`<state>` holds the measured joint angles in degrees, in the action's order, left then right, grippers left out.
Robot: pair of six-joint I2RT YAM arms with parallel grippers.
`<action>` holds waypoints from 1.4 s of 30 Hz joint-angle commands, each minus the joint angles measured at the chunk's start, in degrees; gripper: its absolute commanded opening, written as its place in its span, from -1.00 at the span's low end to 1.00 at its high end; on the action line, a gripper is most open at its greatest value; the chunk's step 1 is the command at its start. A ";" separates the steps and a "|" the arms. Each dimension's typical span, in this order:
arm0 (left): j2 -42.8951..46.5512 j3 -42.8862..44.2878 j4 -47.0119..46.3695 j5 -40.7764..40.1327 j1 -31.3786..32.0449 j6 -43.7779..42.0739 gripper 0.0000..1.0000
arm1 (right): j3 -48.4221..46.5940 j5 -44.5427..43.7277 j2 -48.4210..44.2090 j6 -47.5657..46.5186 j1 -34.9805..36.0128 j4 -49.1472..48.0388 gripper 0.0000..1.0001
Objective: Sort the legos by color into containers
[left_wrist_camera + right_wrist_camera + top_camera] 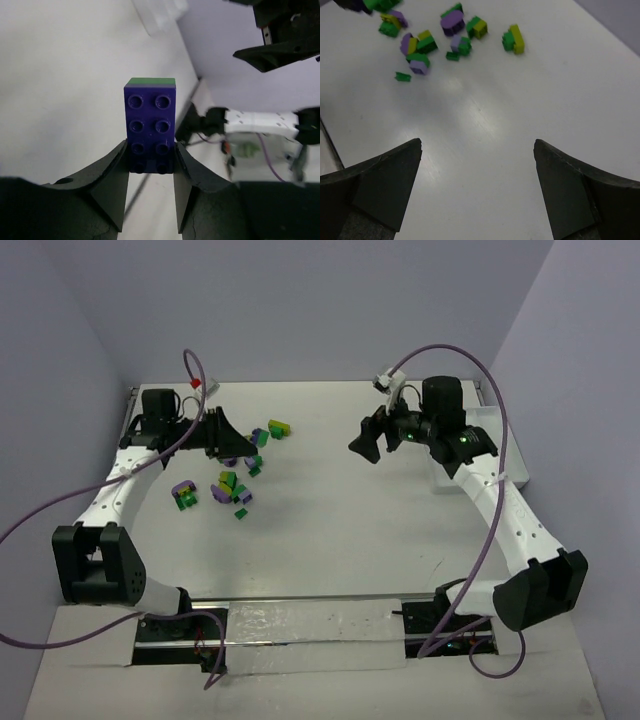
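The left arm's black two-finger gripper (150,162) is clamped on a dark purple studded plastic brick (150,131). A green layer shows at the brick's far end, and its near end is hidden between the fingers. From above, the brick shows beside that gripper's fingertips. The remaining small green, yellow-green and lavender legos (232,488) lie scattered on the white table (330,530) just beside it. The right gripper (477,150) stands wide open, holding nothing. A white tray (487,417) is mostly hidden beneath the right arm.

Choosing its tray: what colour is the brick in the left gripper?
The brick is dark purple, green at its far end; left wrist view shows best.
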<state>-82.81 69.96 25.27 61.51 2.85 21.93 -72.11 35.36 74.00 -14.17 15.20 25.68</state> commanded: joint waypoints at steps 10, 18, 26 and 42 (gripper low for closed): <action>4.53 -5.98 -13.23 15.33 8.14 11.83 -1.00 | -14.81 -5.68 6.21 -9.10 22.36 6.54 0.98; 5.30 -6.09 -13.50 14.61 9.71 12.43 -0.99 | -17.14 -8.26 9.45 -8.60 26.09 7.19 0.96; 4.46 -5.06 -12.16 13.12 10.51 11.64 -1.00 | -21.07 -10.66 12.41 -7.82 27.81 8.07 0.93; 3.01 -3.78 -12.16 9.77 11.12 14.00 -0.99 | -22.90 -17.24 15.82 -6.49 29.45 6.07 0.44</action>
<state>-79.52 63.79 14.83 71.10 13.43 34.41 -92.38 20.72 89.40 -21.35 44.01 33.98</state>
